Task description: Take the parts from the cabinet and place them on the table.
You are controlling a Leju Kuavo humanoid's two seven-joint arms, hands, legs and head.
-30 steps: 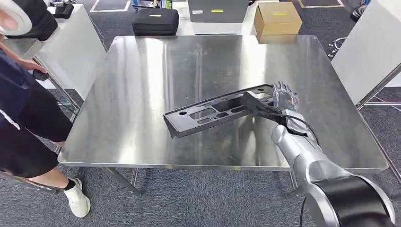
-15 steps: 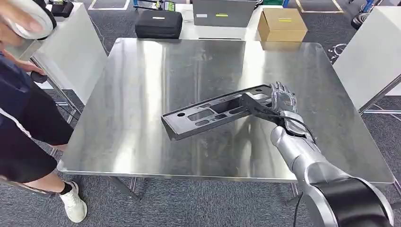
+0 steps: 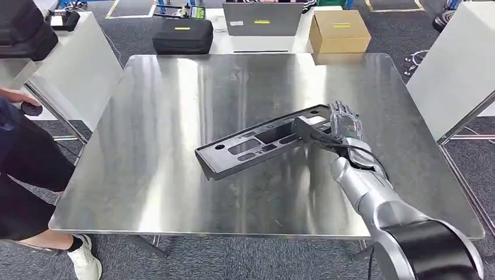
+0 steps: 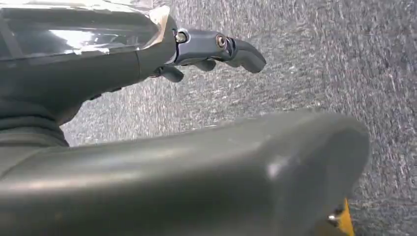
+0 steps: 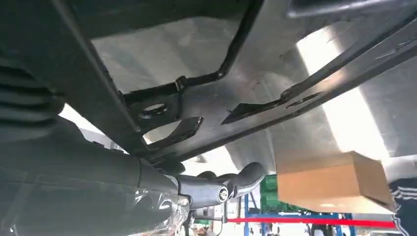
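Observation:
A long black metal bracket part with several cut-outs hangs tilted over the steel table. My right hand grips its right end; its free end points left and toward the table's front. In the right wrist view the part sits close above my right hand, whose fingers are held out nearly straight. My left hand hangs over grey carpet with fingers loosely bent and nothing in it.
A person in dark clothes stands at the table's left edge. Beyond the far edge sit a black case, a cardboard box and a laptop. White panels flank both sides.
The camera has shifted, so the table sits lower and wider in view. The part stays in my right hand at much the same place over the table. The person's raised hand has left the view.

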